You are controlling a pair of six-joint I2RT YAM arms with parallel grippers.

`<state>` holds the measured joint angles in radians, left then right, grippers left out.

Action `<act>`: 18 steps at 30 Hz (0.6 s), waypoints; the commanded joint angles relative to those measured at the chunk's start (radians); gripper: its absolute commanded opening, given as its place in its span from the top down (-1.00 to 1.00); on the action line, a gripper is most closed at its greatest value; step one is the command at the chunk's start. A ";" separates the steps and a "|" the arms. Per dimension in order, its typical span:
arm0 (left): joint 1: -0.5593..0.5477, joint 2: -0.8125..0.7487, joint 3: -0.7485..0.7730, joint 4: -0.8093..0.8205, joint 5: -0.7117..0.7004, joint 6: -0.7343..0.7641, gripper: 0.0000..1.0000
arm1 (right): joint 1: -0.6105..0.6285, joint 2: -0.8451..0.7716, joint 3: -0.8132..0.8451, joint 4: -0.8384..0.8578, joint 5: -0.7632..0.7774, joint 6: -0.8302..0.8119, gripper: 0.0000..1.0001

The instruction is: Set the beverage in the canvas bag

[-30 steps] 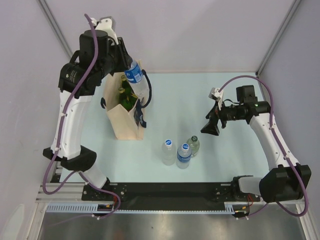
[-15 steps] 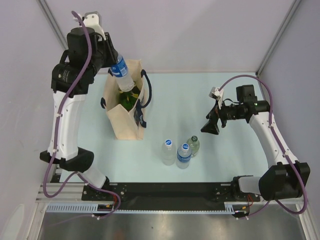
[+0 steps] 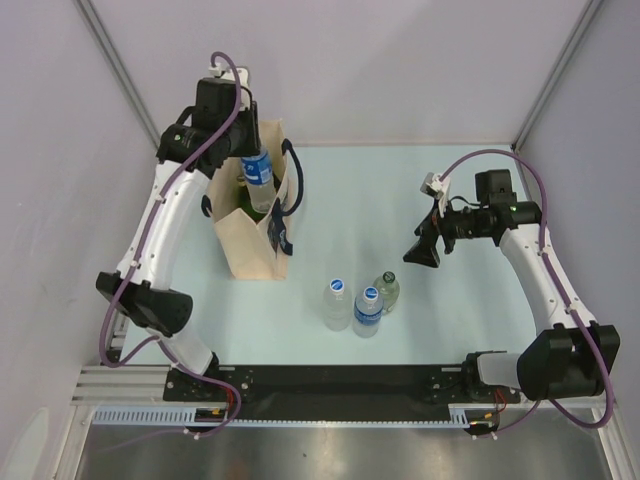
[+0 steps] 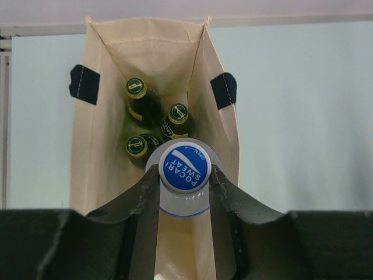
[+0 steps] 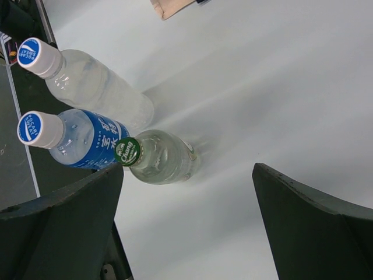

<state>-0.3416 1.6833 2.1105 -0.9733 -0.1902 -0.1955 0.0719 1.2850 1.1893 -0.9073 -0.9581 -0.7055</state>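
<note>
The beverage, a clear Pocari Sweat bottle with a blue label (image 3: 257, 171) and blue-white cap (image 4: 185, 167), hangs upright in the open mouth of the beige canvas bag (image 3: 250, 245). My left gripper (image 3: 246, 150) is shut on the bottle's neck just under the cap, seen from above in the left wrist view (image 4: 185, 182). Inside the canvas bag (image 4: 102, 146) stand three dark bottles with green caps (image 4: 178, 112). My right gripper (image 3: 418, 255) hovers open over the table, right of the loose bottles, with nothing between its fingers (image 5: 186, 175).
Three bottles stand near the table's front middle: a clear one (image 3: 338, 303), a blue-labelled one (image 3: 368, 311) and a small green-capped Chang bottle (image 3: 387, 290). In the right wrist view the Chang bottle (image 5: 157, 156) is nearest my left finger. Grey walls enclose the table.
My left arm has swung the bottle from a tilt beside the bag's rim to upright over its mouth and lowered it. The right arm has not moved.
</note>
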 commanded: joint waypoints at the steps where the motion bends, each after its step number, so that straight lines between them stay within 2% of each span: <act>1: 0.003 -0.028 -0.024 0.220 0.023 0.031 1.00 | -0.006 -0.003 -0.010 0.021 -0.005 0.012 -0.99; 9: 0.003 -0.008 -0.159 0.309 0.075 0.071 1.00 | -0.014 -0.007 -0.017 0.021 -0.004 0.011 -1.00; 18: 0.003 -0.095 -0.490 0.565 0.103 0.149 0.99 | -0.017 -0.010 -0.025 0.022 -0.004 0.011 -1.00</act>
<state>-0.3416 1.6978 1.7020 -0.6659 -0.1226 -0.0948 0.0586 1.2850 1.1629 -0.9054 -0.9546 -0.7055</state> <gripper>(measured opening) 0.385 0.995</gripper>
